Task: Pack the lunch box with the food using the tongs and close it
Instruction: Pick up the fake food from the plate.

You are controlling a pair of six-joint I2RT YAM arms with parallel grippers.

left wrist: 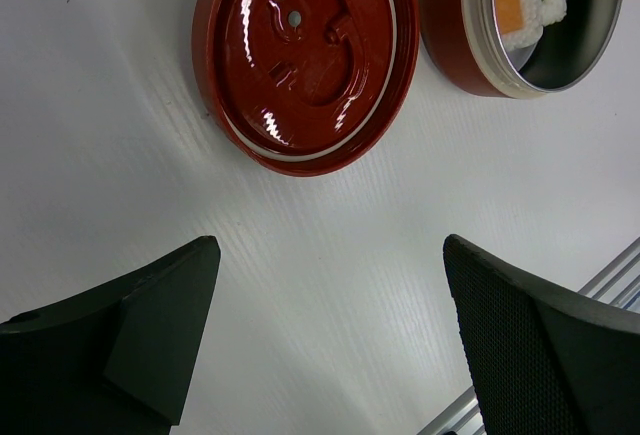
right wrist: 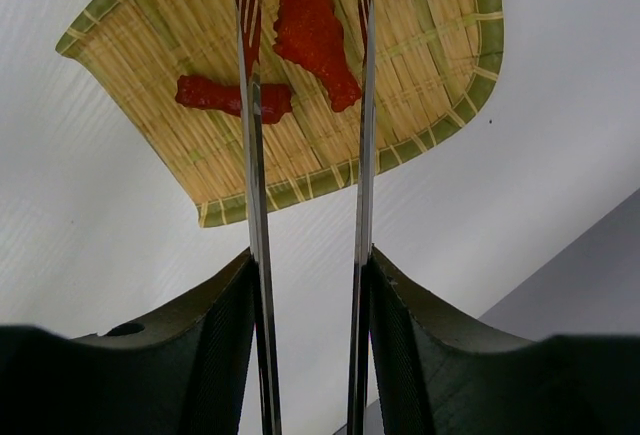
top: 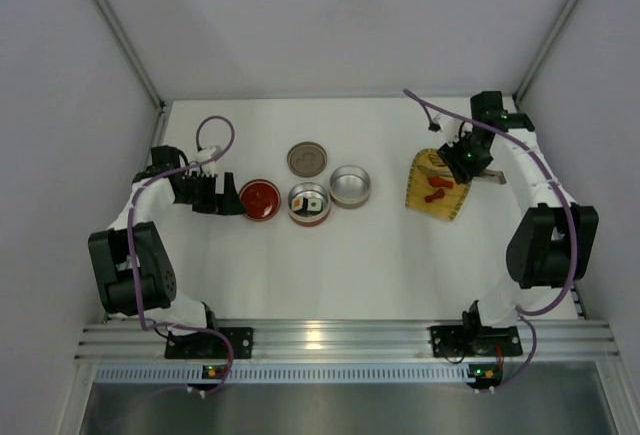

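Now, the right end effector [right wrist: 310, 285] grips the tongs [right wrist: 255, 155], tips parted above the red food [right wrist: 315, 40] on the yellow mat [right wrist: 430, 75], so centring one piece between both tips before squeezing seems wisest, while the left end effector [left wrist: 330, 295] hangs wide open near the lid [left wrist: 300, 55].

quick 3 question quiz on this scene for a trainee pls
1. True or false: the left gripper is open and empty.
2. The sushi rolls sit: A in the silver tin; B in the red container; C on the bamboo mat.
3. What does the right gripper hold?
Key: 1 true; 2 B; 3 the tongs.
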